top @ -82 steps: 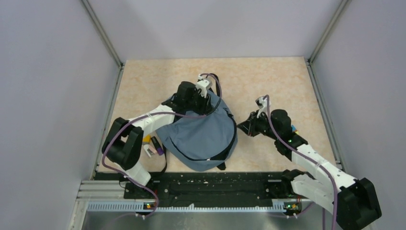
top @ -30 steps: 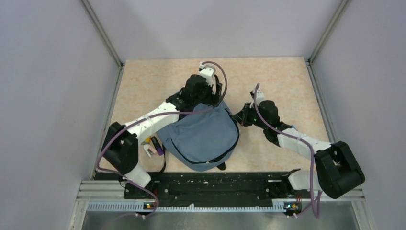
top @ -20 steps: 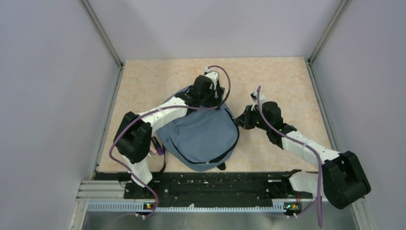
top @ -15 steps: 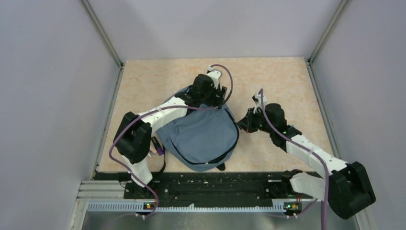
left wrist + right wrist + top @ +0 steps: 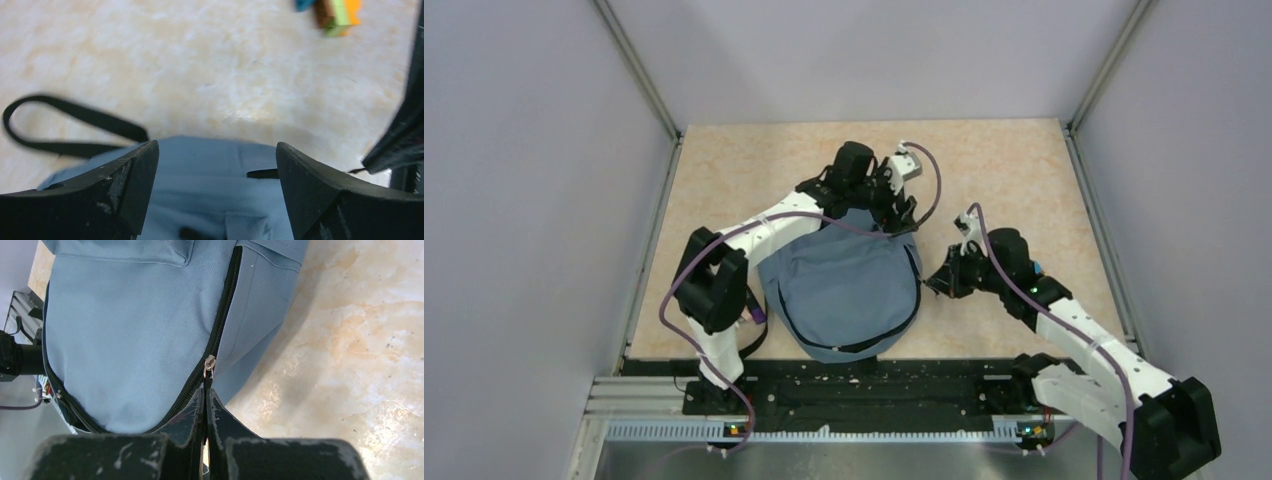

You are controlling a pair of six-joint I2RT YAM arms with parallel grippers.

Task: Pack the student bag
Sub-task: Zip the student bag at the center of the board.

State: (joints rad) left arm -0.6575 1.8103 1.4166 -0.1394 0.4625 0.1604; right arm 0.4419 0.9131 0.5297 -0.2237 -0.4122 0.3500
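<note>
The student bag [image 5: 844, 290], grey-blue with a black arched zipper, lies in the middle of the table. My left gripper [image 5: 906, 215] is open over the bag's far top edge. In the left wrist view the open fingers [image 5: 215, 150] straddle blue fabric [image 5: 210, 190], with the black top loop [image 5: 65, 125] to the left. My right gripper [image 5: 938, 284] is at the bag's right side. In the right wrist view it [image 5: 206, 392] is shut on the zipper pull [image 5: 209, 365] of the black zipper [image 5: 220, 325]; the bag [image 5: 125, 315] fills the left of that view.
Small coloured blocks [image 5: 335, 10] lie on the table beyond the bag, by the right arm [image 5: 1036, 268]. A purple item [image 5: 752, 308] lies by the bag's left edge under the left arm. Grey walls close in on three sides.
My left gripper has swung right along the bag's top edge. My right gripper has pulled toward the near side along the bag's right edge, shut on the zipper pull.
</note>
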